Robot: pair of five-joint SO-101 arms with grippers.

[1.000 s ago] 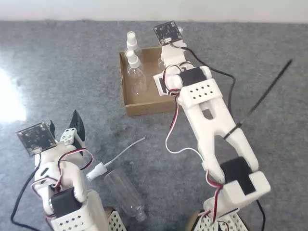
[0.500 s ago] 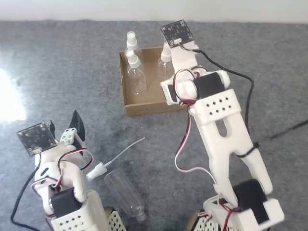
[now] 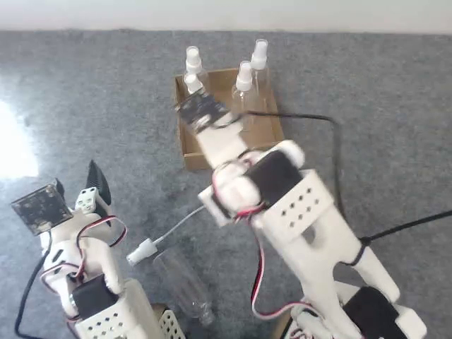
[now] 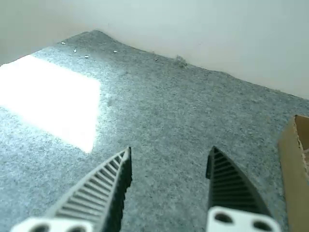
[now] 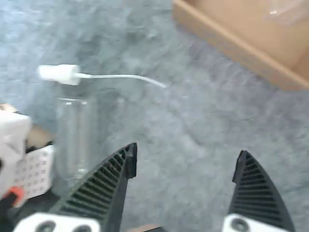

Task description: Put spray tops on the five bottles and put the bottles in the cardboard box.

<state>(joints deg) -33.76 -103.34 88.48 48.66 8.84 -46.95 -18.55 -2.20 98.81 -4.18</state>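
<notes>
The fifth bottle (image 3: 180, 281) lies on its side on the grey tabletop (image 3: 85, 92) at the lower middle of the high view, clear and with its neck bare. Its spray top (image 3: 141, 251) lies just beside it, toward the upper left, with the thin tube running off up and to the right. Well apart from them, at the upper middle of the frame, sits the cardboard box (image 3: 192, 161). Four capped bottles stand at its far side, a left pair (image 3: 192, 60) and a right pair (image 3: 244, 79), though I cannot tell for certain that each one is inside the walls. The right arm stretches up from the lower right, with its wrist over the box's near wall. Its right hand (image 5: 187, 151) hangs partly open and empty over bare tabletop, with the fallen bottle (image 5: 72, 130) and spray top (image 5: 60, 73) beyond its fingertips. At the lower left of the high view the left arm sits folded back, and its left hand (image 4: 171, 159) is likewise parted, gripping nothing, above grey tabletop.
</notes>
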